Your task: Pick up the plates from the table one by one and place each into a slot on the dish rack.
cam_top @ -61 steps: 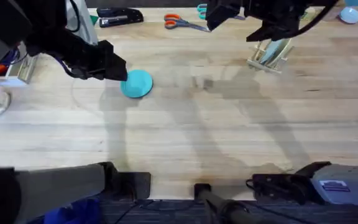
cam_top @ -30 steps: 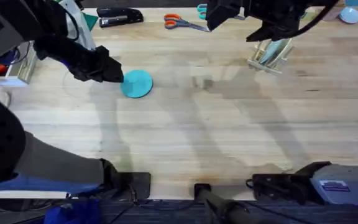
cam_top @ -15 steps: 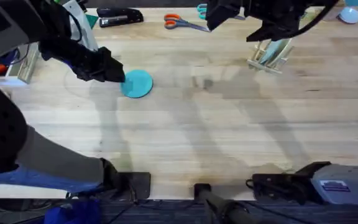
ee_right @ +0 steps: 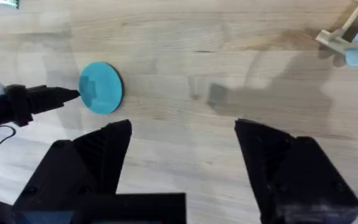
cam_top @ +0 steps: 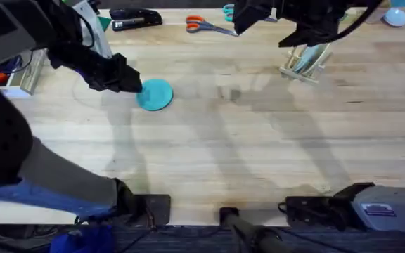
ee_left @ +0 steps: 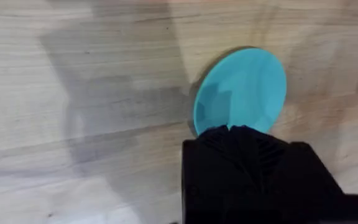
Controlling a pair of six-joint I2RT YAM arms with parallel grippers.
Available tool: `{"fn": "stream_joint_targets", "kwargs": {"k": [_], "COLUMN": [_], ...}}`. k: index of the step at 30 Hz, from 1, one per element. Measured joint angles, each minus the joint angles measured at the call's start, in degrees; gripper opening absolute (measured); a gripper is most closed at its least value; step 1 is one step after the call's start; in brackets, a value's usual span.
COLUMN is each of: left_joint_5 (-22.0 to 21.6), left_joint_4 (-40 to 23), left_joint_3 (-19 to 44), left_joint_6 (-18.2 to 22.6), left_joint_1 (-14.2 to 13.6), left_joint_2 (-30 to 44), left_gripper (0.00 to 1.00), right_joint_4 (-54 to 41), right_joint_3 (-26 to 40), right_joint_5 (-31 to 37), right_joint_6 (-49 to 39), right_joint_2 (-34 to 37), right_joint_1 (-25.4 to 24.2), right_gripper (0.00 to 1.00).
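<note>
Left gripper point(cam_top: 133, 86) is closed at the edge of the teal plate point(cam_top: 155, 94), which is lying flat on the table point(cam_top: 245, 140). Right gripper point(ee_right: 182, 146) is hanging spread above the dish rack point(cam_top: 302, 63), which is already holding a pale plate point(cam_top: 313, 55). Teal one not yet racked.

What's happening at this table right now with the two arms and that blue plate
The left gripper is at the edge of the teal-blue plate, which lies flat on the table. The right gripper hangs open near the dish rack, where a pale plate already stands. The blue plate is not yet lifted.
</note>
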Motion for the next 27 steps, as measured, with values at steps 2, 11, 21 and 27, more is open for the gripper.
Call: {"fn": "stream_joint_targets", "kwargs": {"k": [2,11,21,27], "left_joint_5": [0.1,1.9,5.2,5.3], "left_joint_4": [0.6,2.6,2.7,2.7], "left_joint_3": [0.0,1.3,2.7,2.7], "left_joint_6": [0.0,0.1,0.1,0.1], "left_joint_1": [0.0,0.2,0.6,0.6], "left_joint_2": [1.8,7.5,9.7,9.7], "left_gripper": [0.042,0.042,0.042,0.042], "right_joint_4": [0.0,0.0,0.0,0.0], "right_joint_3": [0.0,0.0,0.0,0.0], "right_joint_5": [0.0,0.0,0.0,0.0], "right_joint_6": [0.0,0.0,0.2,0.4], "right_joint_2": [0.0,0.0,0.0,0.0], "right_joint_1": [0.0,0.0,0.0,0.0], "right_gripper": [0.995,0.995,0.994,0.994]}}
